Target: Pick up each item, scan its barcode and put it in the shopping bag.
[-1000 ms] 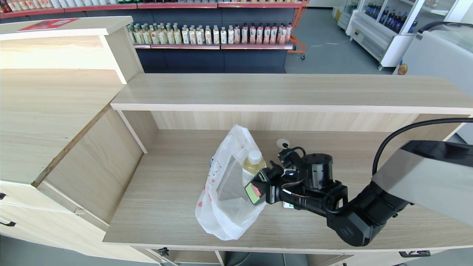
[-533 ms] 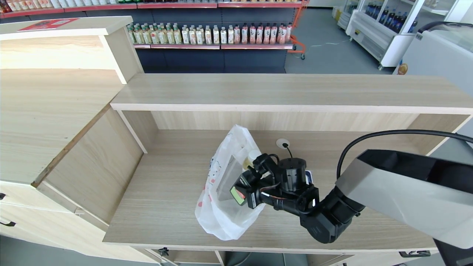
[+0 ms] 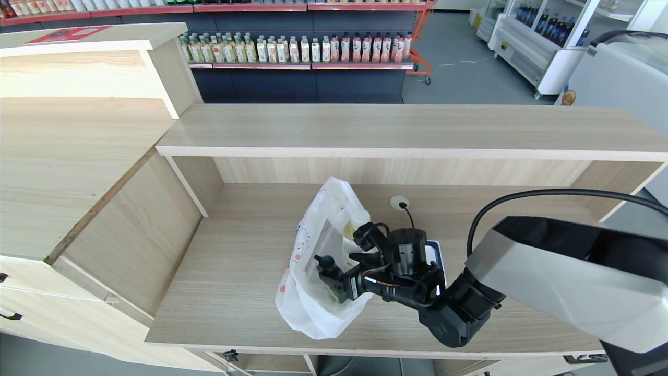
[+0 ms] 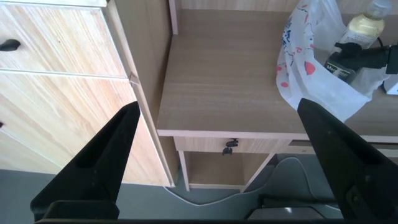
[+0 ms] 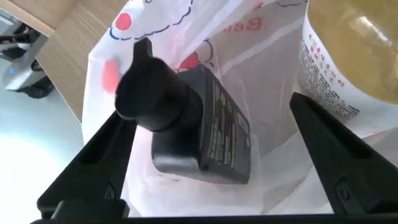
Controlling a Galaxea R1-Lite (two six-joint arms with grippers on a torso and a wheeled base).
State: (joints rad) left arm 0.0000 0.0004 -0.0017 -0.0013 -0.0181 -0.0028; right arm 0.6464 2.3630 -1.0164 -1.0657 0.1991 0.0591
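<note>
So the dark bottle (image 5: 217, 140) with the chunky black cap is standing inside the shopping bag (image 3: 302, 297), cap up. It's right beside a pale drink bottle (image 3: 359, 219) that stands in there too. The right end effector (image 5: 210, 112) is poked into the bag's mouth. Its jaws are spread wide on either side of the dark bottle and not touching it, so we'd call it released.

Our guess is that the dark bottle is stiff plastic and fairly light, with a slick label. If it needs lifting again, we'd grab the flat sides of the body just under the cap. The bag is thin, floppy film and won't hold its shape, so the fingers could easily snag it on the way out.

The left end effector (image 4: 217, 106) hangs out past the front edge of the surface (image 3: 235, 271), toward its left end, jaws apart and empty.

The bag sits near the front edge, roughly midway along. A white flat device (image 3: 434, 253) lies just beside it, half hidden by the arm, and a cable port (image 3: 400, 202) sits toward the back edge. Beyond the upper ledge (image 3: 396, 130) there are shelves (image 3: 297, 49) of drinks, and fridges (image 3: 527, 47) off to the right.
</note>
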